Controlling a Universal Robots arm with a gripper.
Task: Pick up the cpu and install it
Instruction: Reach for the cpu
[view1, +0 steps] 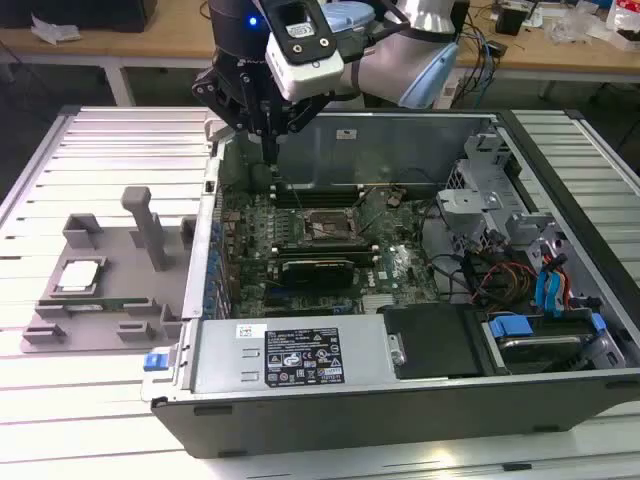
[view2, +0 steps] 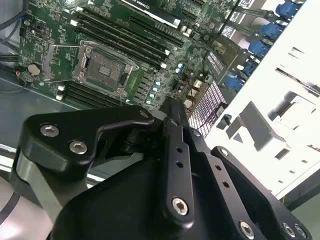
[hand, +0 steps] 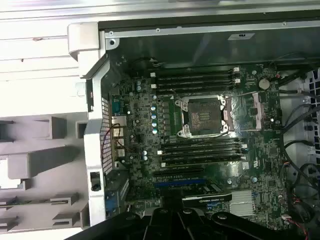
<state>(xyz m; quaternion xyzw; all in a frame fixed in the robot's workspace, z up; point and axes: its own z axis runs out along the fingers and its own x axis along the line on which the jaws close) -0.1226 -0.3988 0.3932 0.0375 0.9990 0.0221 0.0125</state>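
Slatted table carries an open case and, on the exterior view's left, a grey tray where the cpu lies, well apart from the gripper. The gripper hangs above the case's corner, jaws closed together on nothing. Lowered shut, it would likely strike the board or the parts on it rather than reach the chip.
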